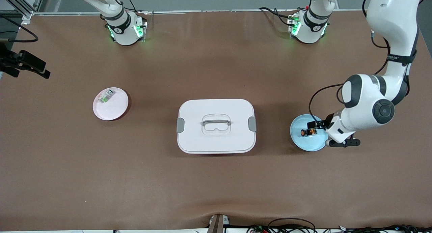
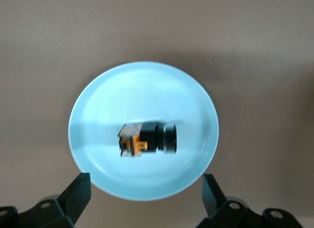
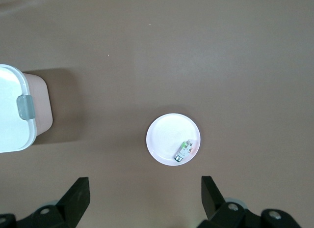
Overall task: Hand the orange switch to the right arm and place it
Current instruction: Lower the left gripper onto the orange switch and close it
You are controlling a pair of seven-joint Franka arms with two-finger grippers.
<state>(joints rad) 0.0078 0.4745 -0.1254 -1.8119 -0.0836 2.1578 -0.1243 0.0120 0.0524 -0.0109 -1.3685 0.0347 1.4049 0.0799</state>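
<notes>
The orange switch (image 2: 147,139) lies on its side in the blue plate (image 2: 98,105), under the left gripper (image 2: 144,198), whose jaws stand wide and empty. It is probably light, rigid and smooth (grip across the black barrel). The right gripper (image 3: 142,201), equally wide and empty, waits high above the pink plate (image 3: 162,134).

Round pale pink plate (image 3: 167,134) on brown tabletop (image 3: 196,51); small white-and-green part (image 3: 182,150) at its rim.
</notes>
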